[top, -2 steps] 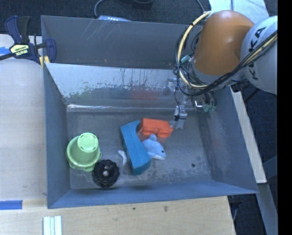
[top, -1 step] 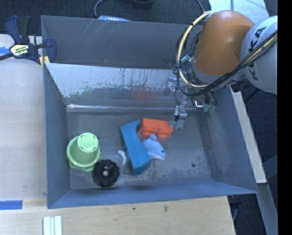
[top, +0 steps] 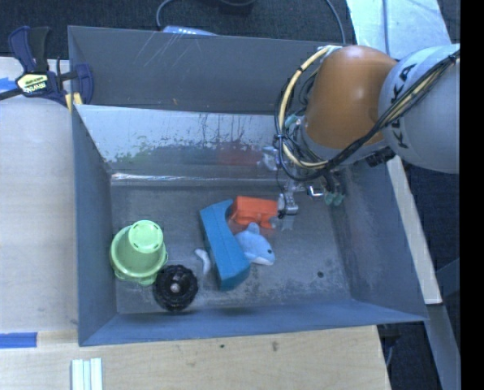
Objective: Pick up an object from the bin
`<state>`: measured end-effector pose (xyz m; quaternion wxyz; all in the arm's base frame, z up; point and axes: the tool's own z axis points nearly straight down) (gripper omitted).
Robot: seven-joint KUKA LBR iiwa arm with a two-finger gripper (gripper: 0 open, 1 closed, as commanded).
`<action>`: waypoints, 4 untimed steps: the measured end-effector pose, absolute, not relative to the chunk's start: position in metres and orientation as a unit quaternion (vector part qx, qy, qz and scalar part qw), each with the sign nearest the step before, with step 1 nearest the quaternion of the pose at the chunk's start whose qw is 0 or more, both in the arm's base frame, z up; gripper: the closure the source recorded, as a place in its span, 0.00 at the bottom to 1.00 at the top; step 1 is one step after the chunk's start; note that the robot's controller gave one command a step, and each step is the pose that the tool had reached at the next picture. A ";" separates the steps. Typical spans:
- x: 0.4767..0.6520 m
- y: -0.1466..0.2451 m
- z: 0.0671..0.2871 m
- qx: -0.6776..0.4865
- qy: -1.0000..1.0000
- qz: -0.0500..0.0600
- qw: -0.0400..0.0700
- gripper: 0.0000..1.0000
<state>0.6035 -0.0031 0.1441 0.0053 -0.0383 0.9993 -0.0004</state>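
Up top, nearest the camera, is the cover [top: 347, 96] on the arm's wrist, a big orange dome with cables [top: 295, 96] looped round it. The arm leans in over the right wall of the bin [top: 226, 323], and the hand [top: 287, 205] hangs below the dome, down near the floor and a bit right of the bin's middle.

Honestly I can't tell how far open the hand is, since the wrist and wiring crowd it from this angle. Nothing I can see is clamped in it.

Right beside the hand, on its left, sits an orange block [top: 252, 211], touching it or next to touching. My guess is that's the pick: it's the closest thing, and it sits on the edge of the pile where the hand can get at it from the right.

The orange block leans against the far end of a blue block [top: 223, 246], which runs slantwise toward the near wall. A pale whale [top: 258, 252] lies against the blue block's right side, just nearer than the orange one, and a white bit [top: 201, 258] pokes out on its left. That little clump is tight, so grabbing one piece could easily nudge the others.

Well off toward the near left corner there's a green cup [top: 140, 250] lying tipped, with a black wheel [top: 175, 287] touching it on the near wall side. Those two are out of the way and shouldn't matter here.
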 end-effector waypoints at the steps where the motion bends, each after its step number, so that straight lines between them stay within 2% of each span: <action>1: 0.594 0.007 0.105 -0.008 1.000 0.000 0.003 0.00; 2: 0.594 0.005 0.076 -0.048 0.999 -0.001 0.009 1.00; 3: 0.594 0.005 0.076 -0.048 0.999 -0.001 0.009 1.00; 4: 0.594 0.011 0.090 -0.017 1.000 -0.001 0.009 1.00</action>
